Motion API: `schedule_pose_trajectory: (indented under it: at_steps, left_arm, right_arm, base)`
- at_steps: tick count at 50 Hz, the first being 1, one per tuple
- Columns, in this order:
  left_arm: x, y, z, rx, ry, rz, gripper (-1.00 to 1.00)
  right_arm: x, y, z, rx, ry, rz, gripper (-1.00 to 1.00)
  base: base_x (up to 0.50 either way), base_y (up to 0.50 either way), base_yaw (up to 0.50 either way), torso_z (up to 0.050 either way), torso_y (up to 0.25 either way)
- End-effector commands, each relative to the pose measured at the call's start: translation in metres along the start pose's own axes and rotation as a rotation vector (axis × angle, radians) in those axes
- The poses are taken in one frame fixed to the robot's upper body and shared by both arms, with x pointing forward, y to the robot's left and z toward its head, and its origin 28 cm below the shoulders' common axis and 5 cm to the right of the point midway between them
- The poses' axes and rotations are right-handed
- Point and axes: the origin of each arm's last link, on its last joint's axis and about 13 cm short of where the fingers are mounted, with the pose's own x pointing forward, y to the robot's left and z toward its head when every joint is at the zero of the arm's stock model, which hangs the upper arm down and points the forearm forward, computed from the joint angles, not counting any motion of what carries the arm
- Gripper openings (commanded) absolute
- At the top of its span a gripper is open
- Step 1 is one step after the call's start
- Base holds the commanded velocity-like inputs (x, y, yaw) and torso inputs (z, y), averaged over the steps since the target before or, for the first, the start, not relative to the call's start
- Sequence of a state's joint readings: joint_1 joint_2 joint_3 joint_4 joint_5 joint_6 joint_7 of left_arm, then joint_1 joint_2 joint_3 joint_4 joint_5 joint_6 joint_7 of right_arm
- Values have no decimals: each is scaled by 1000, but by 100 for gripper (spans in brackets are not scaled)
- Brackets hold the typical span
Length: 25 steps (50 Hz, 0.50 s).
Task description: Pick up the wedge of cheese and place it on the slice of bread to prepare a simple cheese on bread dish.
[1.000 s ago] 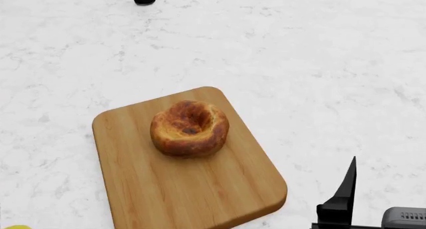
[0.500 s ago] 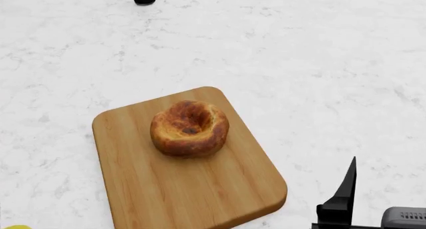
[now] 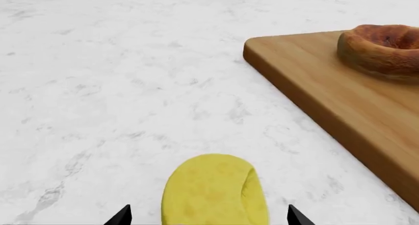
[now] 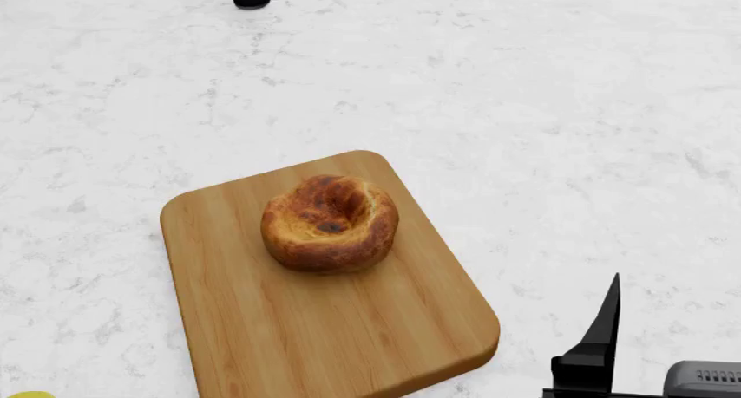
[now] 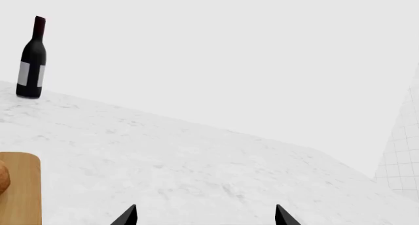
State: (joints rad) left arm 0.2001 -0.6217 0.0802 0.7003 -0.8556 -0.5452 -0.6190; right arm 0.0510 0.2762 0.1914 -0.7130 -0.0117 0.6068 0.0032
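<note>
cheese, a smooth bright-yellow wedge [image 3: 215, 189], lies on the white marble counter [image 3: 117, 87] between the spread tips of the left gripper [image 3: 208, 216], untouched. approach step; next, lower and close, then carry to the golden-brown ring-like bread [image 3: 383, 48].

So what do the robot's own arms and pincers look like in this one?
Little shows. In the head view, the right pincer is a flat black pointed blade on a black block, beside a dark grey housing with a ribbed vent. Both wrist views show only two small black triangular fingertips each, left pincer included. No cables, markings or arm links are visible.
</note>
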Motion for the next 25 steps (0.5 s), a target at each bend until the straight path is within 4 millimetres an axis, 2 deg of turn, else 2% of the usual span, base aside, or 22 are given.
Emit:
schedule_pose_trajectory:
  at_steps: [1, 18, 25]
  left_arm:
    - [5, 3, -5, -14, -7, -3, 100]
    - [12, 1, -7, -8, -1, -19, 100]
    - [13, 1, -9, -12, 14, -15, 100]
  right_arm:
    - [0, 0, 1, 0, -4, -1, 100]
    - [0, -1, 5, 2, -5, -4, 100]
    - [1, 0, -1, 0, -4, -2, 100]
  base:
    - [0, 0, 0, 0, 0]
    - [0, 0, 0, 0, 0]
    - [2, 0, 0, 0, 0]
